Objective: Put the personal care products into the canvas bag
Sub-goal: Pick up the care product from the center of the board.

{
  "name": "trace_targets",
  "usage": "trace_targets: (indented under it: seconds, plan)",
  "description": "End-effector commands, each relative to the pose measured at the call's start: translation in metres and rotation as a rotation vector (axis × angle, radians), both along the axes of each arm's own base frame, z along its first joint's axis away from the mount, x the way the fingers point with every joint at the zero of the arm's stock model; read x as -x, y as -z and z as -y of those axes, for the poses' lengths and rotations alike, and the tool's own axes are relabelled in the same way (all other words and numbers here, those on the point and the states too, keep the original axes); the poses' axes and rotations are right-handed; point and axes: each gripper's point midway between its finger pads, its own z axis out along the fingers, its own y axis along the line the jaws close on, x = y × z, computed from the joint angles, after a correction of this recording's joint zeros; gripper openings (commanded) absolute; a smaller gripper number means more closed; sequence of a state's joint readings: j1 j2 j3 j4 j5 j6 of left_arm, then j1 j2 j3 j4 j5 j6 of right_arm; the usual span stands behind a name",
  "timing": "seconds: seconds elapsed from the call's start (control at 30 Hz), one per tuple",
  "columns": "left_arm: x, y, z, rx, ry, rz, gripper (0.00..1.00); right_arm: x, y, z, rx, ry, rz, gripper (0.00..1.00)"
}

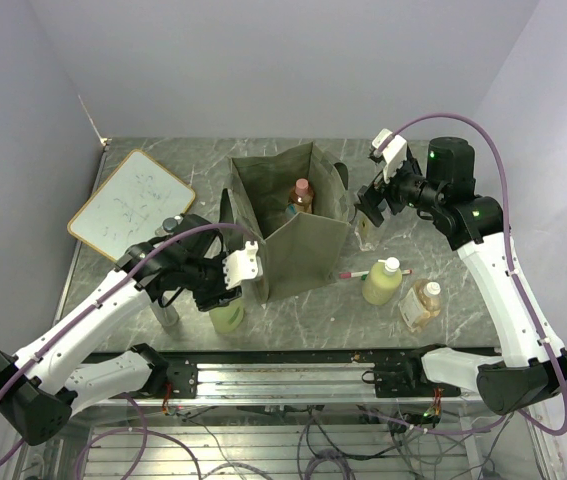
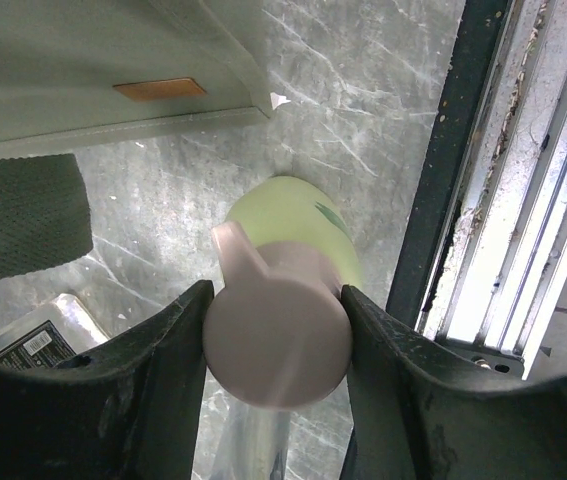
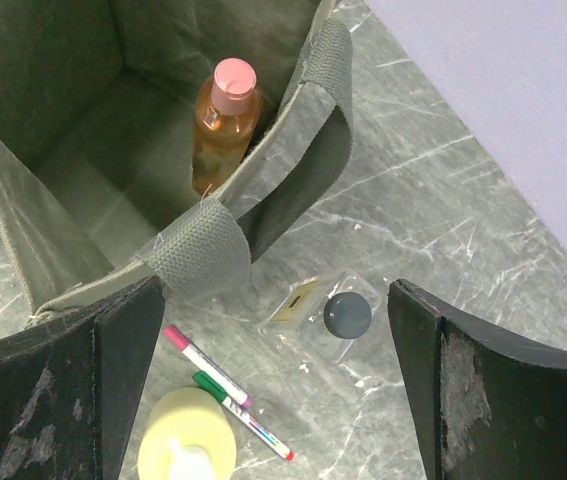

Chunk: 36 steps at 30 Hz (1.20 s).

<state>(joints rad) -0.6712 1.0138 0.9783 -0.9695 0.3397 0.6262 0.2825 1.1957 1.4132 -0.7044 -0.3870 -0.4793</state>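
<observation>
The left end effector (image 2: 275,300) clamps the rounded white cap (image 2: 278,350) of a yellow-green bottle (image 2: 293,215) on the marbled table (image 1: 323,310), beside the boxy canvas bag (image 1: 308,255). The right end effector (image 3: 273,320) gapes above its woven handle (image 3: 313,140); a slim orange bottle (image 3: 225,125) stands inside.

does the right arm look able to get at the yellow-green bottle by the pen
Probably yes: the right gripper is open and empty, and the yellow-green bottle stands in the open beside the pen, nothing over its cap.
</observation>
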Motion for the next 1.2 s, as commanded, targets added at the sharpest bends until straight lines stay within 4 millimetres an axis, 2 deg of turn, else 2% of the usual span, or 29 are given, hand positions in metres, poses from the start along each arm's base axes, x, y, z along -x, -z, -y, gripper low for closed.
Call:
trace_targets:
  seconds: [0.0, 0.2, 0.3, 0.53, 0.73, 1.17]
  plan:
    - [-0.0001, -0.0019, 0.0048, 0.017, 0.038, 0.023, 0.38, -0.0029, -0.002, 0.0031, 0.01, 0.007, 0.022, 0.94]
    - [0.0005, -0.0061, 0.0037, 0.019, 0.047, 0.036, 0.24, -0.0026, -0.004, 0.0023, 0.009, 0.001, 0.024, 0.94]
    - [0.0005, -0.008, 0.0041, 0.026, 0.042, 0.038, 0.23, -0.0027, -0.0041, 0.0018, 0.009, -0.002, 0.024, 0.94]
    - [0.0008, -0.0097, 0.0083, 0.051, 0.035, 0.031, 0.49, -0.0044, -0.0041, 0.001, 0.009, -0.003, 0.022, 0.94]
    - [0.0005, -0.009, 0.0074, 0.048, 0.037, 0.037, 0.62, -0.005, -0.0036, 0.0012, 0.012, -0.003, 0.019, 0.94]
    - [0.0031, -0.0058, 0.0081, 0.055, 0.043, 0.031, 0.71, -0.0052, -0.0027, 0.0005, 0.011, -0.006, 0.012, 0.94]
